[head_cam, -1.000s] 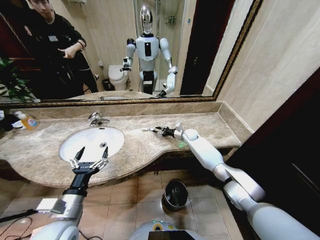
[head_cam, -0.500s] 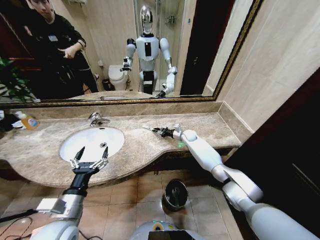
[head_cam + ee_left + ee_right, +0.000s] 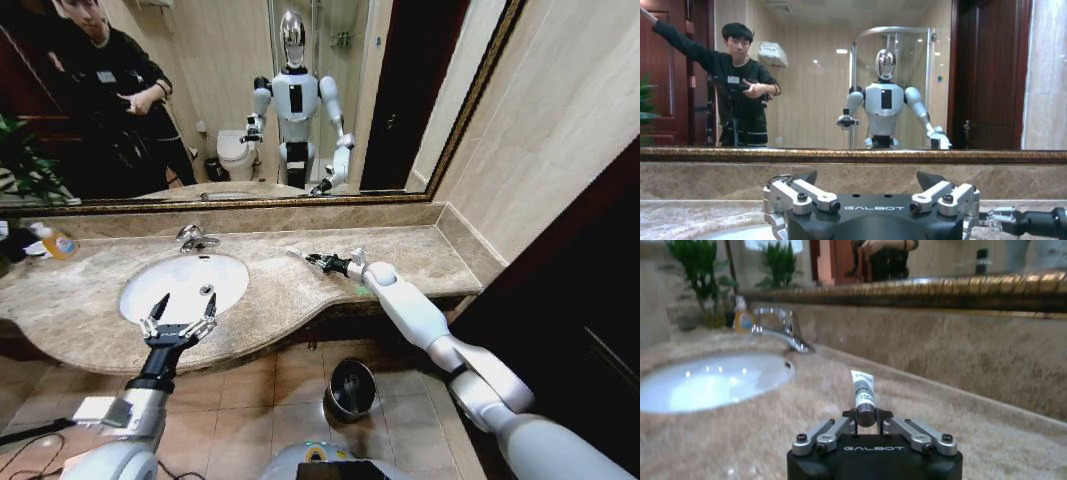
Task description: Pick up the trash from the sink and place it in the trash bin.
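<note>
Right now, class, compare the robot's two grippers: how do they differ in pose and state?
1. The left gripper has its fingers spread open and holds nothing; the right gripper has its fingers shut on a small white tube.
2. The left gripper hangs at the front edge of the sink; the right gripper reaches over the countertop beside it.
Both are the same dark build.

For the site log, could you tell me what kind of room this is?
Most likely a bathroom: a white oval sink with a chrome faucet set in a marble countertop, below a wall mirror that reflects a toilet.
</note>
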Tool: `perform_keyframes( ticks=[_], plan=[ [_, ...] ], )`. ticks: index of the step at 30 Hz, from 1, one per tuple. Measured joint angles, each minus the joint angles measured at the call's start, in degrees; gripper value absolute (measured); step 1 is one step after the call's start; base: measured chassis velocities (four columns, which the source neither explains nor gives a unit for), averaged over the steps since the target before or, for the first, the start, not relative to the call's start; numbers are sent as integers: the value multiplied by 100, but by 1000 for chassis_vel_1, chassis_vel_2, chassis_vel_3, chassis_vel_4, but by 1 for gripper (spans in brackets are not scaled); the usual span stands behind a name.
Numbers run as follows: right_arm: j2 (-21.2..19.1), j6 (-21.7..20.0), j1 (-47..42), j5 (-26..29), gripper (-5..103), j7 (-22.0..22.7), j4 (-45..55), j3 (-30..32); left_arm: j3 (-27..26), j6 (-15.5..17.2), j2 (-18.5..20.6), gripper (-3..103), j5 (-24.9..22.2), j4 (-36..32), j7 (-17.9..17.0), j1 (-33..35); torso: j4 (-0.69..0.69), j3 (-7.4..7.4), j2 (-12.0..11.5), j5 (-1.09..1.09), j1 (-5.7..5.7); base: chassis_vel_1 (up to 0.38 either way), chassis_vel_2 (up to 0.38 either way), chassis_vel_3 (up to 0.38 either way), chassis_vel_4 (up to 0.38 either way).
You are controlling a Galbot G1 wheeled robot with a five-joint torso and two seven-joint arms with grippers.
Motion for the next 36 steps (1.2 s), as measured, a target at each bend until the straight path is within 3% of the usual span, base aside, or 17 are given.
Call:
perform_keyframes(
  ticks=[10, 17, 21, 26, 30, 36],
  plan=[
    [-632, -231, -820, 645, 16, 853, 1474, 392, 0, 0, 0, 100, 0, 0, 0, 0, 0, 0, 0, 0, 0, 0, 0, 0, 0],
    [-1188, -73, -1689, 1004, 16, 1703, 2362, 1042, 0, 0, 0, 100, 0, 0, 1, 0, 0, 0, 0, 2, 0, 0, 0, 0, 0],
    [-1507, -279, -2415, 1157, 16, 1993, 2931, 1577, -1, 0, 1, 100, 0, 0, -1, 0, 0, 0, 0, 2, 0, 0, 0, 0, 0],
    [-1785, -379, -3213, 1342, 16, 2005, 3607, 2069, 0, 0, -1, 100, 0, 0, -1, 0, -2, 0, 0, 4, -1, 0, 0, 0, 0],
    [-2048, -400, -4092, 1450, 16, 1985, 4369, 2807, -1, 0, 0, 100, 0, 0, 0, 0, -1, -1, 0, -2, -1, 0, 0, 0, 0],
    [-1978, -331, -5098, 1375, 16, 1800, 4901, 3481, 0, 0, 0, 100, 0, 0, 0, 0, -1, -1, 0, 0, -1, 0, 0, 0, 0]
  ],
)
